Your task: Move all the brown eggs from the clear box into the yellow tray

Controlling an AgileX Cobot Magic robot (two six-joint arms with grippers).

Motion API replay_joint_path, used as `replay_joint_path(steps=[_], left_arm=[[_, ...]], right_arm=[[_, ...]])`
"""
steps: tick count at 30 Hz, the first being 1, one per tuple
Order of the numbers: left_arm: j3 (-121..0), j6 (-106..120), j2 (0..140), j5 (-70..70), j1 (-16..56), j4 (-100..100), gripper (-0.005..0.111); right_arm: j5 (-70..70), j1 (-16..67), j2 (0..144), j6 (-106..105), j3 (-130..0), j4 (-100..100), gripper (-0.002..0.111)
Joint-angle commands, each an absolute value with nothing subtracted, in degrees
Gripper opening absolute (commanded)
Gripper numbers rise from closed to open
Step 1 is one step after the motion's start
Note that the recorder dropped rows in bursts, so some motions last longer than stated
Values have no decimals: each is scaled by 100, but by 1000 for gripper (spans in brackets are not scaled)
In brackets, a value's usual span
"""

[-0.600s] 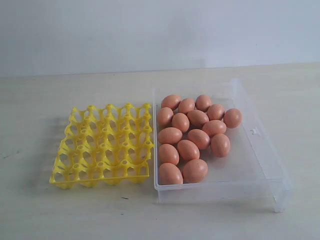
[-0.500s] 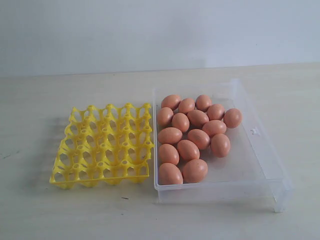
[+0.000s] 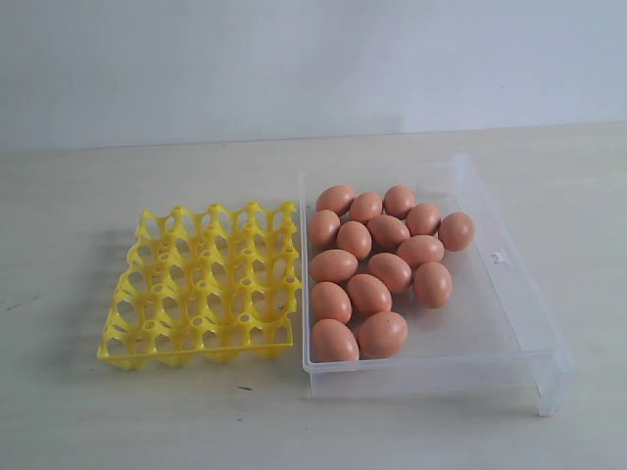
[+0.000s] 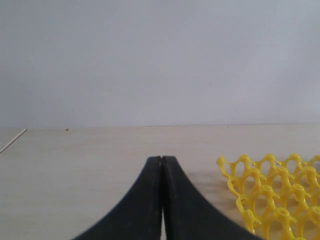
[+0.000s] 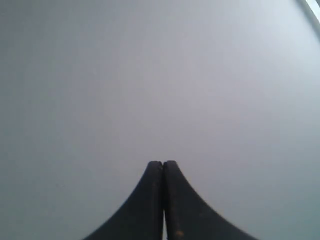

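**sixteen eggs waiting in the box, both grippers clamped on nothing**

here we are at the table (image 3: pixel 88 411), and the clear box (image 3: pixel 519 304) is the landmark. all the brown eggs (image 3: pixel 368 293) sit inside it, sixteen by my count. they're bunched in a loose cluster against the box's left wall as the exterior view shows it, many touching their neighbours. one egg sits out at the cluster's right edge, toward the middle of the box.

just outside that same left wall stands the yellow tray (image 3: pixel 201 294), flat on the table, its near corner almost against the box, its cups open.

now the arms. the left gripper (image 4: pixel 162 159) has its black fingers pressed flat together with nothing between them. a corner of the yellow tray (image 4: pixel 275 200) shows close by, not touching. where this gripper stands from the clear box, i cannot tell.

the right gripper (image 5: pixel 163 163) is the same story: fingers squeezed together, gripping nothing, only a plain grey surface behind them. its place from the clear box i cannot tell either.
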State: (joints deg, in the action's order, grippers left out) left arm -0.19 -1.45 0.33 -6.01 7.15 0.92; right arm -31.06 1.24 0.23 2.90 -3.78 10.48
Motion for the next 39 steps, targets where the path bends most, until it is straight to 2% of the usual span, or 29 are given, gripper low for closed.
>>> replay_joint_path(steps=[1,4,8,10,14,19,23,27,33,39], left_arm=[[0,-166,0,-588,742,50,0],[0,-166,0,-588,742,50,0],[0,-166,0,-588,742,50,0],[0,-166,0,-588,742,50,0],[0,-166,0,-588,742,50,0],[0,-166,0,-588,742,50,0],[0,-166,0,-588,742,50,0],[0,-166,0,-588,742,50,0],[0,-166,0,-588,742,50,0],[0,-166,0,-588,742,50,0]], right_arm=[[-1743,137,547,570,-1451,1185,0],[-819,137,2013,785,-2800,1185,0],[1841,137,3888,765,-4688,1185,0],[2238,137,4569,765,-5220,1185,0],[2373,137,5044,815,-5617,2259,0],[3702,137,5864,-1771,-6141,3738,0],[5198,137,6753,-2053,-6631,3770,0],[5952,349,7418,-2129,-7037,3373,2],[6041,1049,7972,-1786,-7199,2313,18],[6007,1493,8484,-1504,-7255,1928,58]])
